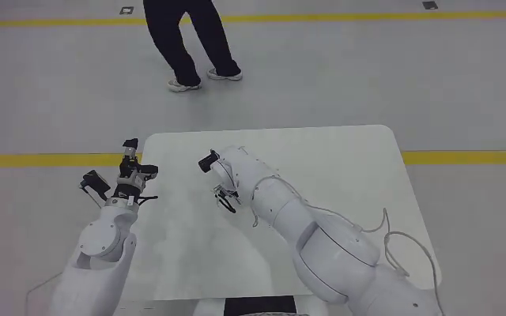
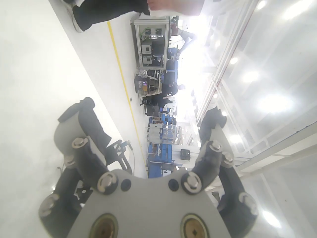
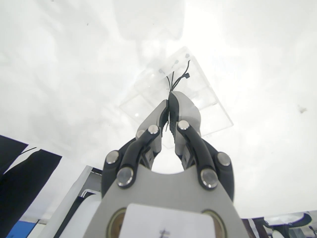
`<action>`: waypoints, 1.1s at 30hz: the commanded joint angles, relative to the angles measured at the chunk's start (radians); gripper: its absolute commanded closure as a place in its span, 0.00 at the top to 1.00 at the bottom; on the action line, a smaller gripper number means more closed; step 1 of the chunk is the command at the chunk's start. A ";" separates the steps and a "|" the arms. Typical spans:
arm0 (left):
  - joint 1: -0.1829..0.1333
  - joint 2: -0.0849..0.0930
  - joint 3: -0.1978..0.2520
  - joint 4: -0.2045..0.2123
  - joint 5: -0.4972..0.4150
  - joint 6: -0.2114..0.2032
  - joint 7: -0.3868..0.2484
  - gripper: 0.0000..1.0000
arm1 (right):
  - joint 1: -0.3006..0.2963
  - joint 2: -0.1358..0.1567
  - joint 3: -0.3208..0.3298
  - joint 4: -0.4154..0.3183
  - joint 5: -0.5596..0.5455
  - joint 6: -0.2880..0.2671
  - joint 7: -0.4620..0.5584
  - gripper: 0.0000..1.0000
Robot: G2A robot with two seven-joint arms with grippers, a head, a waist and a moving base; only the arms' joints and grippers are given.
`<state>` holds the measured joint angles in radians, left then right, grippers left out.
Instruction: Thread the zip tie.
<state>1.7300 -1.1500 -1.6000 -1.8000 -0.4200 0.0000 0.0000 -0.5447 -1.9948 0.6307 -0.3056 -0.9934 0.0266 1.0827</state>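
The worktop (image 1: pixel 332 205) carries a clear tray (image 3: pixel 215 105), seen past the right arm's fingers; the right end effector (image 3: pixel 170 95) is pinched tight on the zip tie (image 3: pixel 178 76), whose thin black strands stick out beyond the fingertips towards the tray; whether they touch the tray cannot be told. In the top view this end effector (image 1: pixel 227 201) sits over the middle-left of the worktop with a black tangle in its grip.

The left end effector (image 2: pixel 149 108) is spread wide and holds nothing; it sits at the worktop's left edge (image 1: pixel 111 164), well apart from the right one, its fingers turned out towards the room.

Judged from this, only the pick-up is done: the tie is in hand, but no closed loop shows, and it is too fine to tell head from tail. More than one strand seems to fan out, so there may be several ties in the grip. Left to do, most likely: the free end effector takes one end, the tail is lined up with the head's slot, pushed in and pulled through.
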 commanded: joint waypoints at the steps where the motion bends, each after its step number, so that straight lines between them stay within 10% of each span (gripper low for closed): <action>1: 0.000 0.000 0.000 0.000 0.000 0.000 0.000 1.00 | 0.003 -0.001 0.003 0.004 0.004 -0.004 0.000 0.00; 33: 0.000 0.000 0.000 0.000 0.000 0.000 0.000 1.00 | -0.020 -0.003 -0.003 0.003 -0.022 0.034 -0.028 0.13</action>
<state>1.7300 -1.1500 -1.6000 -1.8000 -0.4200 0.0000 0.0000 -0.5642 -1.9980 0.6288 -0.3020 -1.0111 0.0535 1.0581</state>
